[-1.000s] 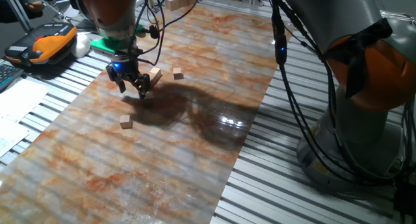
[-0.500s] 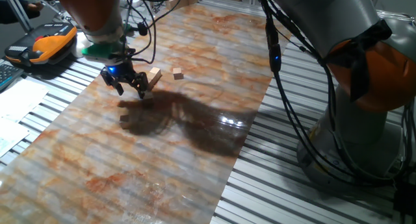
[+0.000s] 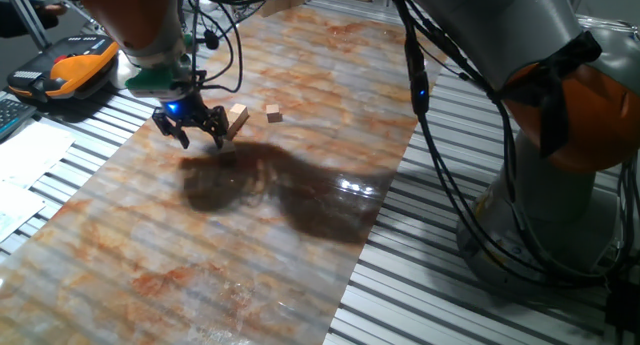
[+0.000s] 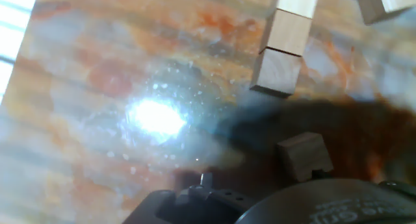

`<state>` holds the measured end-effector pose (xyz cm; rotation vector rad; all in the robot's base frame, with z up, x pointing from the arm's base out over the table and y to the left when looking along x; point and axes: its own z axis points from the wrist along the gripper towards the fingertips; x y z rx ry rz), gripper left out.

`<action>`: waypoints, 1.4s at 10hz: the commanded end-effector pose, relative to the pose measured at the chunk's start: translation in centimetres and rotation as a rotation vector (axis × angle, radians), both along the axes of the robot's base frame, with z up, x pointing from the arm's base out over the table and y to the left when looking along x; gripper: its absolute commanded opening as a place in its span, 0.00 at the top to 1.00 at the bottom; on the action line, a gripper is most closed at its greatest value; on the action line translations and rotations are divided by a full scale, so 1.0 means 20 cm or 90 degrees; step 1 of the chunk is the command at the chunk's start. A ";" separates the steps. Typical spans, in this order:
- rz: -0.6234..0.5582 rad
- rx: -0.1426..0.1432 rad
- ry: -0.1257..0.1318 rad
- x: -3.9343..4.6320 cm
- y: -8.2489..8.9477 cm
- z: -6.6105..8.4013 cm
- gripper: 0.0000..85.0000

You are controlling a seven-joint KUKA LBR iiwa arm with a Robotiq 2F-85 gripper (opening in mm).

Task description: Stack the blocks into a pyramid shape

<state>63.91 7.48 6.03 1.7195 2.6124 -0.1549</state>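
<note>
Fixed view: the gripper (image 3: 190, 131) hovers over the marbled table (image 3: 300, 235) with fingers spread wide, holding nothing. A row of blocks (image 3: 237, 119) lies just beside it, and a single block (image 3: 273, 113) sits nearby. Both views: another block (image 4: 304, 156) in shadow. Compared with a second ago, the gripper has barely shifted.

Fixed view overlooks table (image 3: 300, 235) obliquely; hand view looks down close.
</note>
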 end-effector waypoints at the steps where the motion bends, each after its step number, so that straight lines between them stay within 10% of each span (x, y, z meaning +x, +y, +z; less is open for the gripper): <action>1: 0.195 0.007 -0.002 -0.003 -0.01 0.00 0.40; 14: 0.221 0.057 -0.031 -0.094 -0.12 -0.01 0.40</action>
